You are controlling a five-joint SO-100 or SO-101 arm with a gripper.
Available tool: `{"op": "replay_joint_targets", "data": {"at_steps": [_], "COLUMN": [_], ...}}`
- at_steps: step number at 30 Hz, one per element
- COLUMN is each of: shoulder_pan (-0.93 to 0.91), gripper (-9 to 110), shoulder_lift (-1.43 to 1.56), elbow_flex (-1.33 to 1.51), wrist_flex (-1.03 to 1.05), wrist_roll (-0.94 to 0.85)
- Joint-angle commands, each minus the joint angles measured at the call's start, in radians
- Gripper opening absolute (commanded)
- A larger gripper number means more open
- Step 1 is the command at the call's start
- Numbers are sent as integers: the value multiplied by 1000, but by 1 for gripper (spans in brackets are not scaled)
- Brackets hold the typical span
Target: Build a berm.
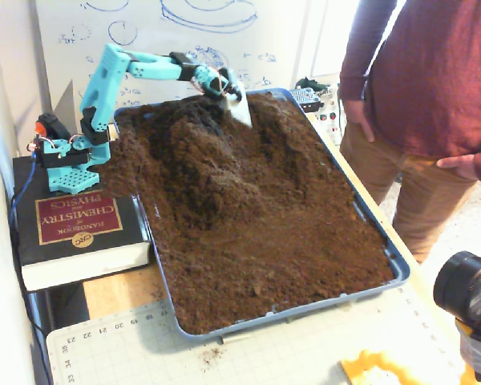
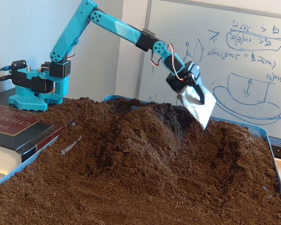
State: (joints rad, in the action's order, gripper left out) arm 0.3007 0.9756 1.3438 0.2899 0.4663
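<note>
While hand [image 2: 196, 104] hangs above berm [image 2: 140, 136] | blade-shaped; grip state unreadable | tray [image 1: 397, 269] edge cropped

Scribbled whiteboard [image 2: 234, 61] on pale wall [image 2: 28, 28], wooden table [image 1: 116, 293]

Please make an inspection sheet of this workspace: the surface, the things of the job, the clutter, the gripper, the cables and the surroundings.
Surface: blue tray filled with loose brown soil, on a wooden table; a cutting mat at the near edge.
Job's things: berm, a raised ridge running away from the camera, with a trough on its right in a fixed view.
Clutter: thick book under the arm's base; a yellow part.
Gripper: gripper carries a silver scoop blade, lifted clear above the soil; jaw state cannot be told.
Cables: wires at the arm's base.
Surroundings: whiteboard behind; person standing beside the tray; a camera.
</note>
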Motion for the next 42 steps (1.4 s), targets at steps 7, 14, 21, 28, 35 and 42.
{"op": "replay_joint_targets", "data": {"at_steps": [7, 14, 21, 28, 35, 42], "shoulder_pan": [15, 17, 34, 75, 107, 112], "gripper": [0, 0, 0, 0, 0, 0], "shoulder_lift": [-341, -367, -187, 18, 183, 282], "elbow_flex": [-357, -311, -40, 224, 434, 531], "wrist_flex": [-11, 0, -9, -11, -11, -11], "wrist_roll": [-17, -21, -20, -20, -20, -21]}}
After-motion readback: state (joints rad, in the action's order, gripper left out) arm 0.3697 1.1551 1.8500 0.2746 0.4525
